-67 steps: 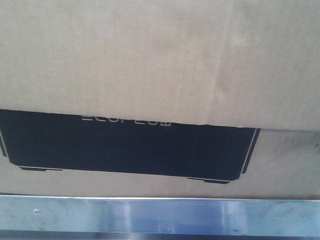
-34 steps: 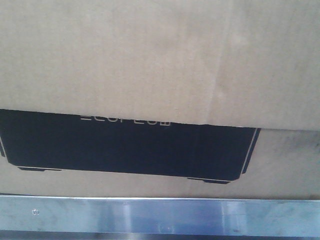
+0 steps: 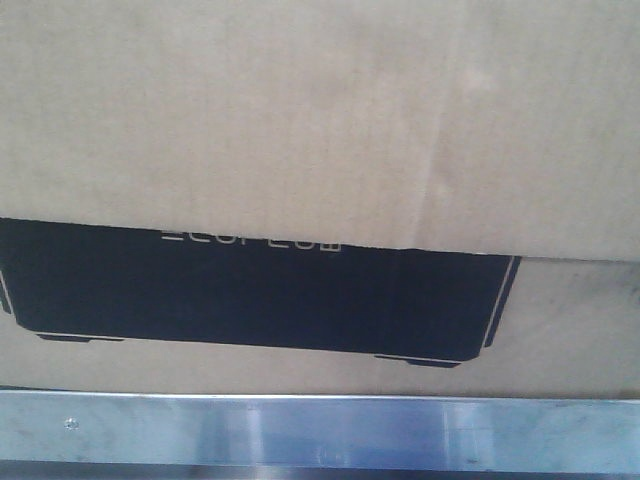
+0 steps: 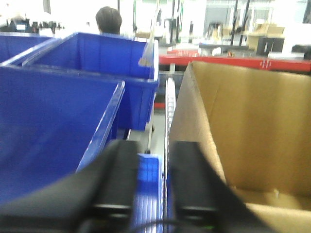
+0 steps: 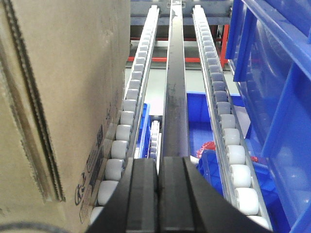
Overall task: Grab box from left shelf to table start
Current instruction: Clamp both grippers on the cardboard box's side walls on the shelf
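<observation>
Left gripper (image 4: 153, 194): two broad matte-black fingers (image 4: 116, 187), thin dark cable (image 4: 146, 224) curving beneath their bases. Right gripper (image 5: 171, 204): same smooth black fingers, slightly glossy.

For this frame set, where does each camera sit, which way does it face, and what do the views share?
Exterior front-facing: close before the box, facing its printed side above the shelf's silver rail; no robot part shows.
Left wrist: behind the left pincer, looking along the gap between a blue bin and the open box.
Right wrist: behind the right pincer, looking down the roller tracks, box on its left.
Shared: the box appears in all three.
</observation>
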`<action>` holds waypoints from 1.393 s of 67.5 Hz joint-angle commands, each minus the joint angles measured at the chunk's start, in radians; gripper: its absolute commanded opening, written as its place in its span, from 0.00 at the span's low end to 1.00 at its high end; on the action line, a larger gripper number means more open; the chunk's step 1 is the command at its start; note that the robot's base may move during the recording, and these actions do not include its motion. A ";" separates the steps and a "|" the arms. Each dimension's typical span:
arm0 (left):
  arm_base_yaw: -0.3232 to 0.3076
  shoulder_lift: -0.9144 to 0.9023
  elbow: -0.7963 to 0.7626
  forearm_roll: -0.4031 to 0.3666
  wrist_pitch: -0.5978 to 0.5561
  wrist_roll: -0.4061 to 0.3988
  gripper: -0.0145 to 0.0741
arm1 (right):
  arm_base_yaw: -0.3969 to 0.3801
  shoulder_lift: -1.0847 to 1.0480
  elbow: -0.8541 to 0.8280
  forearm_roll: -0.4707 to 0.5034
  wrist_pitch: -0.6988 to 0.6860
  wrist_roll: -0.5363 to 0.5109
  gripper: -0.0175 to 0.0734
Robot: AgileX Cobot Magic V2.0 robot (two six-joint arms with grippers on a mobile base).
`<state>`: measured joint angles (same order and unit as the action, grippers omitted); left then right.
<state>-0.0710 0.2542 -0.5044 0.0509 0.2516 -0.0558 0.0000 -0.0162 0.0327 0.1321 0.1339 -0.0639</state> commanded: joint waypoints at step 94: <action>-0.211 0.861 -0.807 0.035 0.827 -0.113 0.50 | -0.002 -0.004 -0.133 0.002 -0.121 -0.004 0.28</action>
<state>-0.2835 1.1292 -1.2788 0.0818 1.1197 -0.1549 0.0000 -0.0162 -0.0149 0.1321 0.0745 -0.0639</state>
